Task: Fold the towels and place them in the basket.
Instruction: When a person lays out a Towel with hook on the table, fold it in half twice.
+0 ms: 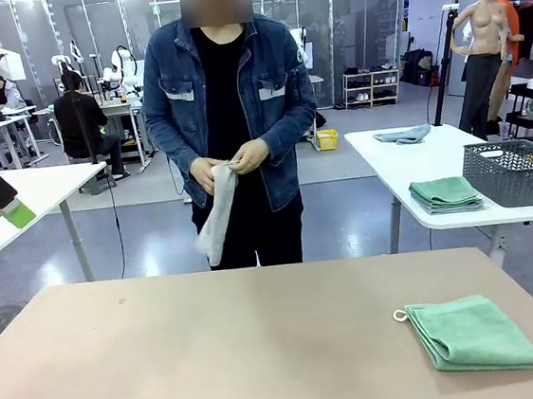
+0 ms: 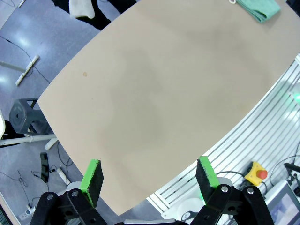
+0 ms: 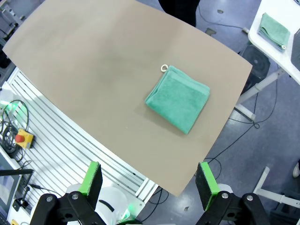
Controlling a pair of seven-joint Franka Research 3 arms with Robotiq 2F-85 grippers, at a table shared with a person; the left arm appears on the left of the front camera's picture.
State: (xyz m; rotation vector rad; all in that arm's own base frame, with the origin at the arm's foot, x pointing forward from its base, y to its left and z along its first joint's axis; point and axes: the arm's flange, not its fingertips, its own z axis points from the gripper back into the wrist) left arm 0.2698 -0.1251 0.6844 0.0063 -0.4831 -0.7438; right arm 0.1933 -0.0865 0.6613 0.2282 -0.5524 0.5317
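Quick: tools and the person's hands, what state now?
Left tool: open, empty.
Right tool: open, empty.
Person's hands: holding the white towel.

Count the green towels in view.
2: a green towel on the tan table, right side; another green towel beside the basket on the white side table, possibly a stack hiding more.

a folded towel lies at the table's right; behind the table hangs a second towel.
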